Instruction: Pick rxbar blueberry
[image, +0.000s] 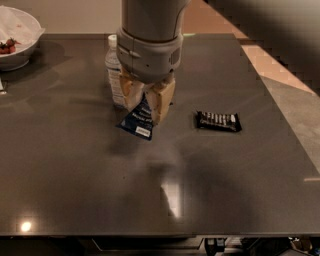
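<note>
Upper centre: gripper (146, 111) fingers clamped on top end of rxbar (136, 123), label end hanging tilted. Raise straight up, slowly, no swing; bottle (114, 75) sits just behind.

I can read no text here. The rxbar blueberry (137, 121), pinched in the gripper (146, 112) at upper centre of frame, carries white text rows and a small white label, illegible. Black wrapper (218, 121), centre right: white lettering, also unreadable.

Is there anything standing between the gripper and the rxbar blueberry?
Nothing visible does: the gripper is shut on the rxbar blueberry. The water bottle stands behind the gripper, and the black bar lies apart.
</note>
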